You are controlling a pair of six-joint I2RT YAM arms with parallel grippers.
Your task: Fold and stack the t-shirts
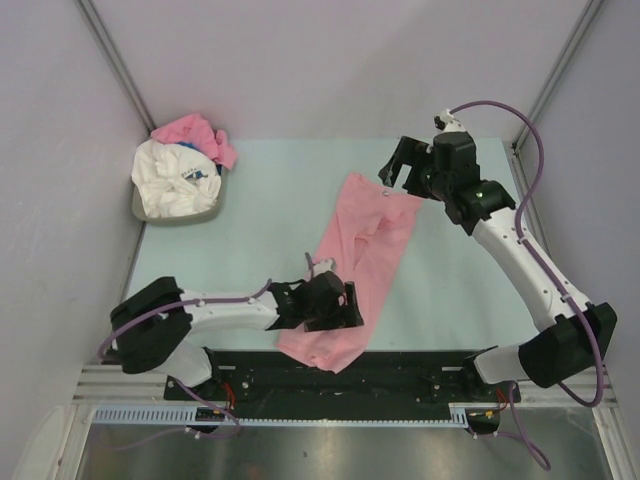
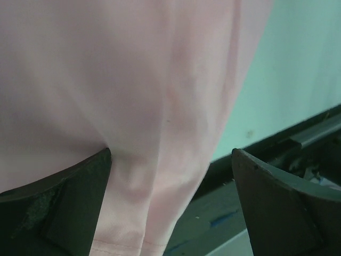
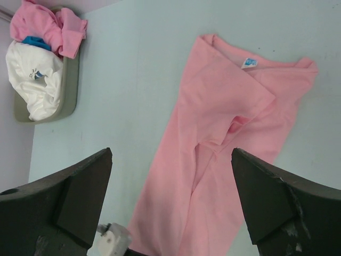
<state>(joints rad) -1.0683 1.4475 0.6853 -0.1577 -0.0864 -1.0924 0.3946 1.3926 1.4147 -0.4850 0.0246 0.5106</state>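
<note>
1. Top external view: one pink t-shirt (image 1: 362, 255) lies flat on the table (image 1: 250, 240). Its long axis runs from far right to near left, and its near end is draped over the table's edge. The left gripper (image 1: 350, 305) is over that near end, and the right gripper (image 1: 397, 168) hovers by the far end. More t-shirts (image 1: 175, 175) fill a bin (image 1: 140, 210) at far left.
2. Left wrist view: the fingers (image 2: 58, 208) are spread wide and hold nothing. Pink cloth and the hem (image 2: 122, 245) are directly beneath.
3. Right wrist view: the fingers (image 3: 277, 202) are equally wide and empty, with the collar (image 3: 234, 56) beyond them. I judge each arm nearest its own end.
</note>
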